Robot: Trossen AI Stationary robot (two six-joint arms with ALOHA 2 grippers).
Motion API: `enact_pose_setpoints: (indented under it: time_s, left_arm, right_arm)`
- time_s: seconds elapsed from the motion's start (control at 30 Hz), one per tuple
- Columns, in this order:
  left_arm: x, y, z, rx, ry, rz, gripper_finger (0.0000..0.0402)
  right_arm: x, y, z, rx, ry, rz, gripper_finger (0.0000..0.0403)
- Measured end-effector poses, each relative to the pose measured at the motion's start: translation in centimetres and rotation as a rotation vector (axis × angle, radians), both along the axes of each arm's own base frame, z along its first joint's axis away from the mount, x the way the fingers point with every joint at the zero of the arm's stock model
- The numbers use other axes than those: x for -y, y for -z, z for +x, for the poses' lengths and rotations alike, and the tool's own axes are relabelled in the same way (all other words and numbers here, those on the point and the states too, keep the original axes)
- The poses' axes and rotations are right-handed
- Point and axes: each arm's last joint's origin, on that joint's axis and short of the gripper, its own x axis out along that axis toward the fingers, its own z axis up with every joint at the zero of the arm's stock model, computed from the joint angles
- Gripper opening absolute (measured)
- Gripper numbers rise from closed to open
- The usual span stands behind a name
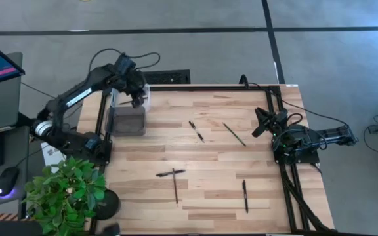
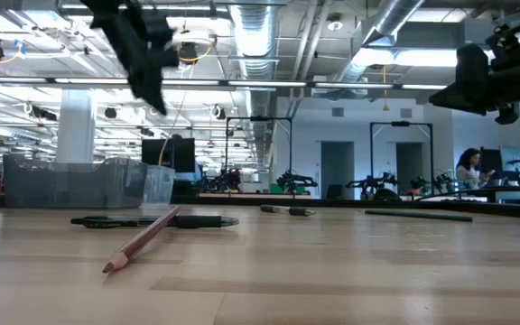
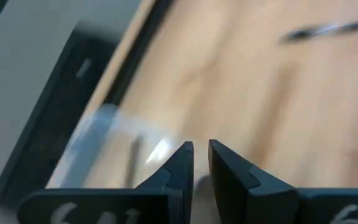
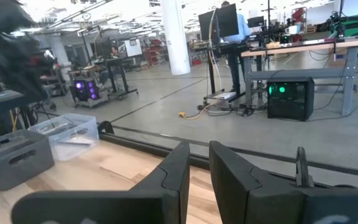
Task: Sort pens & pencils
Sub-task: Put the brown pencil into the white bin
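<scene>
two bins sit at the table's far left corner from where i watch: a grey bin (image 1: 129,120) and a clear bin (image 1: 141,96) just behind it. my left gripper (image 1: 136,101) hangs above them, over the clear one, its fingers (image 3: 178,168) drawn nearly together with only a thin gap and nothing between them. in the left wrist view a thin dark stick lies inside the clear bin, too blurred to name. my right gripper (image 1: 257,129) waits at the table's right edge, fingers close together, empty. on the wood, one pen (image 1: 196,130) and one pencil (image 1: 234,134) lie mid-table, well apart from the bins. nearer the front, another pen (image 1: 170,174) crosses a pencil (image 1: 175,189), touching it. a third pen (image 1: 245,196) lies alone toward the right front.
</scene>
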Motion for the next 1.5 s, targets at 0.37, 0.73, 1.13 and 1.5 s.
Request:
enact_pose_setpoints:
  time_s: [0.37,0.73,1.13,1.5]
  left_arm:
    - [7.9,-3.3,3.8,0.28,0.461,-0.016,0.0107]
    - [15.8,0.2,8.0,0.037,1.1,0.058,0.0153]
    - [17.4,5.0,11.4,-0.186,1.081,-0.05,0.0153]
    - [17.4,8.3,13.3,-0.259,1.017,-0.218,0.0153]
  right_arm:
    - [0.0,0.0,0.0,0.0,0.0,0.0,0.0082]
    - [0.0,0.0,0.0,0.0,0.0,-0.001,0.0082]
    - [0.0,0.0,0.0,-0.001,0.0,-0.001,0.0082]
    - [0.0,0.0,0.0,-0.004,0.0,-0.003,0.0082]
